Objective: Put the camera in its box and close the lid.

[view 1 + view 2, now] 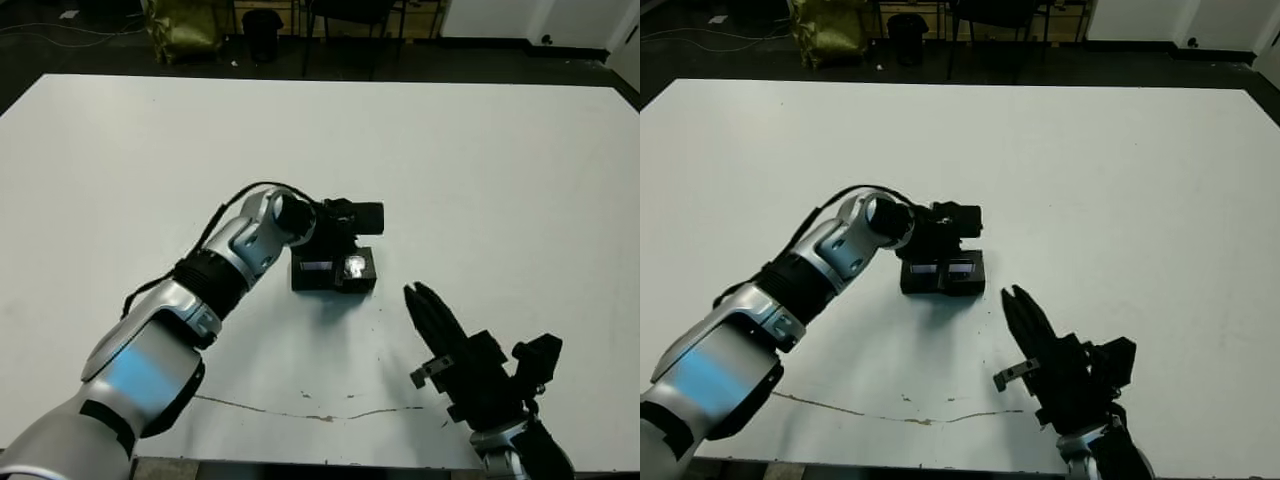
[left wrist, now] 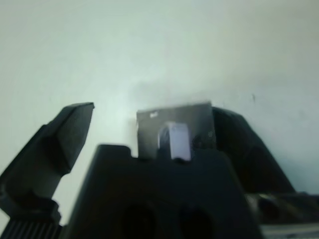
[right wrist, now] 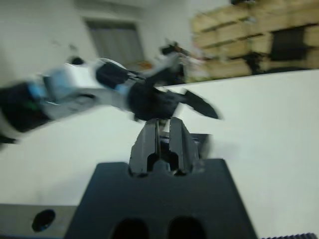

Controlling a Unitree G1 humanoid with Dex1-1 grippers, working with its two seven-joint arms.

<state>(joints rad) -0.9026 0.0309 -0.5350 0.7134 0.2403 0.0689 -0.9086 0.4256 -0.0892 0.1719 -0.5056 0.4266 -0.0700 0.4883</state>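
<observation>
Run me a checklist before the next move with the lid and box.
1. Lid lying flat on the table: ok, its glossy top faces up.
2. Box closed under the lid: cannot tell, only one black block shows.
3. Camera inside: cannot tell, none in view.
4. Left claw at the lid: ok, it sits just above it, fingers apart in its wrist view.
5. Right claw out of the way: ok, off to the side of the lid, fingers together.
6. Space around the lid free: ok, bare table.

We see white table (image 1: 480, 160), thin crack (image 1: 300, 412) near front edge; beyond, dark floor (image 1: 60, 50), olive bag (image 1: 185, 25), stacked wooden pallets (image 3: 259, 40).
</observation>
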